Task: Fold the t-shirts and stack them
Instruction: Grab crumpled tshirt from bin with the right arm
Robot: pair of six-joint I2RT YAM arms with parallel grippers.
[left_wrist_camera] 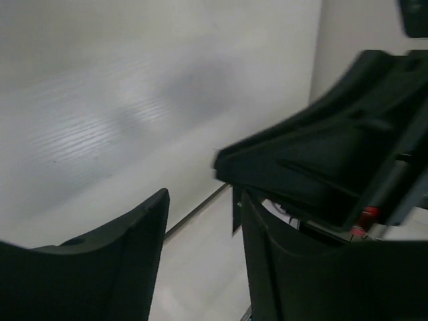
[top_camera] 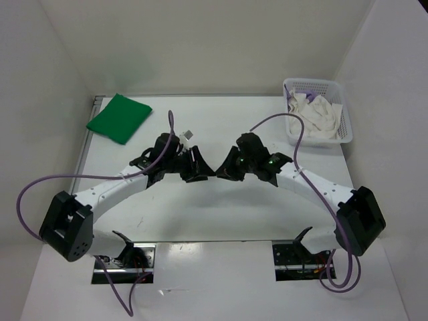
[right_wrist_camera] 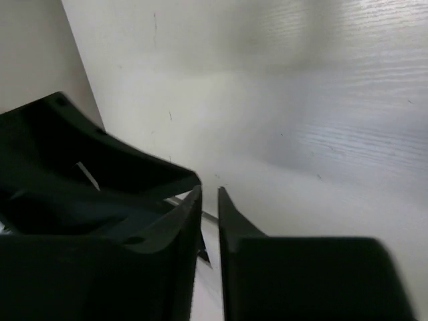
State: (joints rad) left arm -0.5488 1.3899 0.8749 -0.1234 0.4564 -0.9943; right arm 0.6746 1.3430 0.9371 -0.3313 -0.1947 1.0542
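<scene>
A folded bright green t-shirt lies flat at the table's far left. A crumpled white t-shirt fills the basket, with a bit of lavender t-shirt showing at its far left corner. Both arms reach inward and nearly meet at mid-table, well away from all the cloth. My left gripper is open, with only bare table between its fingers. My right gripper faces it, its jaws a narrow slit apart and holding nothing. Each wrist view shows the other gripper's black body close by.
The white lattice basket stands at the far right corner beside the right wall. White walls enclose the table on three sides. Purple cables loop over both arms. The arm bases sit at the near edge.
</scene>
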